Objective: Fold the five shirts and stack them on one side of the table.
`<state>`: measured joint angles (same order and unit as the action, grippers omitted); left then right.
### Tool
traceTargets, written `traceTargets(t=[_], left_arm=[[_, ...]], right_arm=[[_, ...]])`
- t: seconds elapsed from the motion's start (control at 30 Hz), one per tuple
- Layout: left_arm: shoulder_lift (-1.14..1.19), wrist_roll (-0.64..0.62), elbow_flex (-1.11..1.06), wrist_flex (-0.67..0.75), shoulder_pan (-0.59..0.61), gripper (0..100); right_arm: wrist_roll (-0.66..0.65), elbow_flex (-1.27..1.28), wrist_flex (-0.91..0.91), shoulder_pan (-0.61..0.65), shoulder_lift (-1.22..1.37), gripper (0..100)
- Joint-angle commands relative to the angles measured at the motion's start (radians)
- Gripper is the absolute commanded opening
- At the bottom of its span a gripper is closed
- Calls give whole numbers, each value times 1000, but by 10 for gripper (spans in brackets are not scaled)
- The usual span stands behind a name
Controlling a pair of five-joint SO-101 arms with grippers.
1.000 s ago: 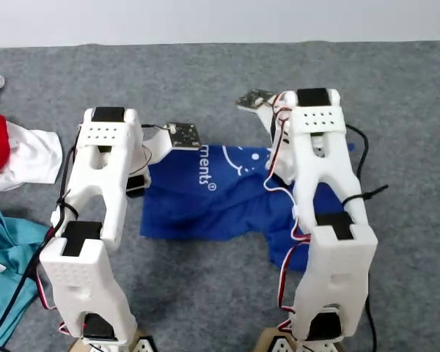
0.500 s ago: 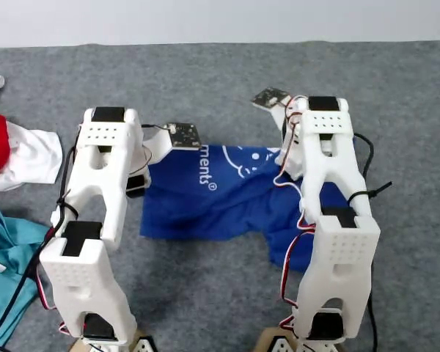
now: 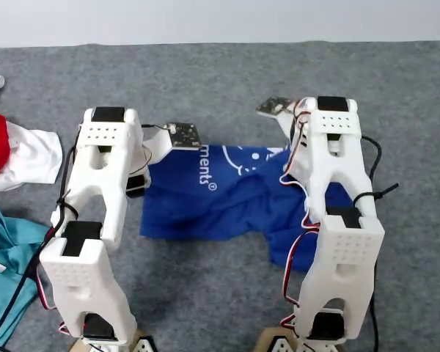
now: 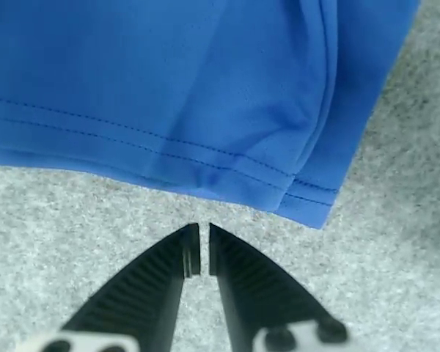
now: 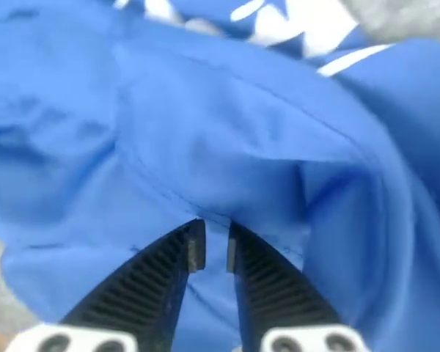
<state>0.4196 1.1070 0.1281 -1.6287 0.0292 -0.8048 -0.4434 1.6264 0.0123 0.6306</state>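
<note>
The left gripper (image 4: 202, 249) is all but closed, with a hairline gap between its two black ribbed jaws, and it holds nothing. It hangs over the bare grey table (image 4: 396, 242), just off the stitched hem of a blue shirt (image 4: 169, 81), near a folded corner of that hem and not touching it.

The right gripper (image 5: 211, 246) is open by a narrow slit. Its jaw tips sit right over a seam in the crumpled blue cloth. No fabric can be seen pinched between them.

From the high view, the blue shirt lies loosely spread at the middle of the table, not folded, with white print along its 12 o'clock edge. The white left arm (image 3: 103, 176) stands at the shirt's 9 o'clock side. The white right arm (image 3: 334, 176) reaches over its 3 o'clock side and hides part of it.

Well apart from the blue shirt, a white and red shirt (image 3: 22, 158) lies bunched at the table's 9 o'clock edge. A teal shirt (image 3: 4, 257) lies near it at about 8 o'clock, beside the base of the left arm.
</note>
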Motion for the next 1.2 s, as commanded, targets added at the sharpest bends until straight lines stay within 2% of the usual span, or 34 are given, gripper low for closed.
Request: traceTargets(t=[0.0,0.23,0.5,0.6,0.73,0.97,1.17], left_arm=[[-61,-6,4,12,-8,29],[-61,-6,4,12,-26,29],[-61,-6,4,32,-37,29],[-61,-6,4,41,-43,29],[-61,-6,2,54,-48,29],[-61,-6,2,54,-48,29],[-61,-6,2,52,-40,29]], right_arm=[[-35,-6,45,-19,-114,36],[-55,-5,160,-19,-193,28],[-97,72,163,-45,-280,22],[-89,87,162,-30,-278,100],[15,87,116,2,-277,199],[26,83,58,65,-143,203],[66,83,-15,65,-25,190]])
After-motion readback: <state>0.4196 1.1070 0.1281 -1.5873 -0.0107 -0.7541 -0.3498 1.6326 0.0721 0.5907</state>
